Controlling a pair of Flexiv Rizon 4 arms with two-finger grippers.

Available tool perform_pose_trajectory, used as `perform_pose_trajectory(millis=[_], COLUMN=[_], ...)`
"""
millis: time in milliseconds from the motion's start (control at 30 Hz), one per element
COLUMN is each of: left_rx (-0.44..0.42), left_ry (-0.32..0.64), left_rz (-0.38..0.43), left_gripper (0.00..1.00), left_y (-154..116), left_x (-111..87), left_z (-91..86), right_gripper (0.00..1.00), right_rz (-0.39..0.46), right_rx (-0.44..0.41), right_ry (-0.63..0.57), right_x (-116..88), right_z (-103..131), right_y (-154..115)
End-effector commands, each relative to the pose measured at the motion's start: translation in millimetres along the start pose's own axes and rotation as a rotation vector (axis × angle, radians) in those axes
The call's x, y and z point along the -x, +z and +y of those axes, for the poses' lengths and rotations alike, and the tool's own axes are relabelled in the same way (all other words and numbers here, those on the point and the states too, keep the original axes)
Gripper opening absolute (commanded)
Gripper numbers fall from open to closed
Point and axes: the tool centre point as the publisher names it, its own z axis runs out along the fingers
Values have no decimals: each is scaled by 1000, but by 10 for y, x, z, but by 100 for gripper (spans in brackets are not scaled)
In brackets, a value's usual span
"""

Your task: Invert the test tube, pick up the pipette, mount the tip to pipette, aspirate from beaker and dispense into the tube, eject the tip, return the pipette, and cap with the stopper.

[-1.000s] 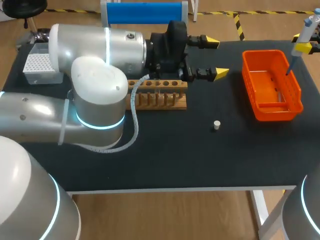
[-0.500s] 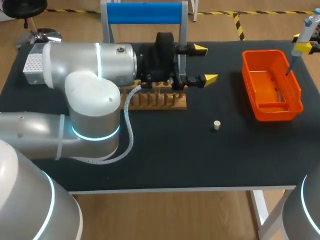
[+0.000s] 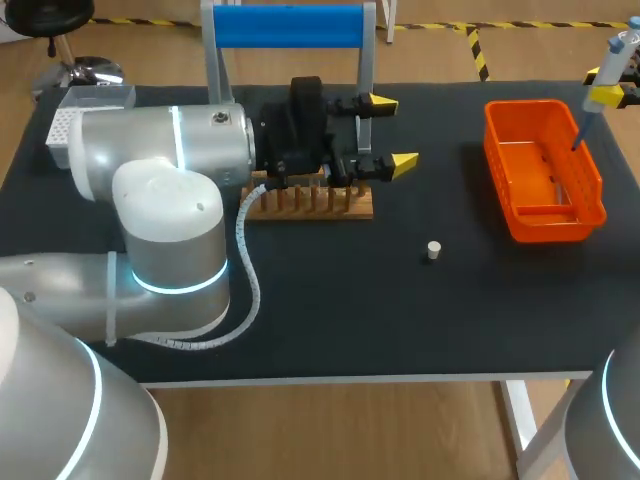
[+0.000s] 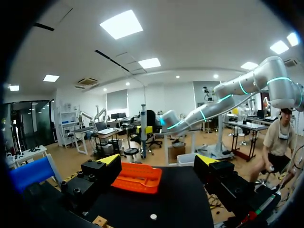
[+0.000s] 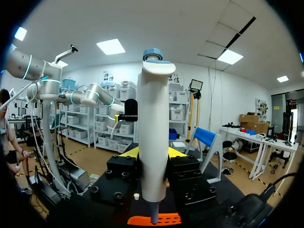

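The white pipette (image 5: 153, 142) with a blue top stands upright between the yellow fingers of my right gripper (image 5: 153, 153), which is shut on it. In the head view that gripper (image 3: 612, 92) is at the far right corner, and the pipette (image 3: 612, 58) has its thin tip hanging over the orange basket (image 3: 590, 205). My left gripper (image 3: 392, 132) is open and empty, level above the right end of the wooden tube rack (image 3: 318, 203). A small white stopper (image 3: 433, 250) lies on the black mat. I see no test tube or beaker.
The blue pipette stand (image 3: 290, 25) rises behind the rack. A white tip box (image 3: 68, 122) sits at the far left, partly behind my left arm. Seen from the left wrist, the orange basket (image 4: 137, 176) and the stopper (image 4: 153, 217) lie ahead of the fingers.
My left arm has drawn back to the left, so its open gripper now sits nearer the rack. The right arm with the pipette has not moved.
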Motion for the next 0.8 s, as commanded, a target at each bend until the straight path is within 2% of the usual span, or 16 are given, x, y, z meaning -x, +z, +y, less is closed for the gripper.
perform_pose_trajectory(millis=[33,233,300,800], left_rx=[-95,-90,-60,-60], left_ry=[-2,-9,-15,-15], left_rz=[-11,-14,-17,-17], left_gripper=[100,100,100,100], left_y=[-13,-21,-26,-26], left_x=[-30,-31,-31,-31], left_z=[34,41,38,38], right_gripper=[0,0,0,0], right_rz=[3,3,3,3], right_rx=[-3,-3,-3,-3], right_ry=[1,1,1,1], right_x=[5,5,5,5], right_z=[7,7,7,7], right_y=[-11,-11,-11,-11])
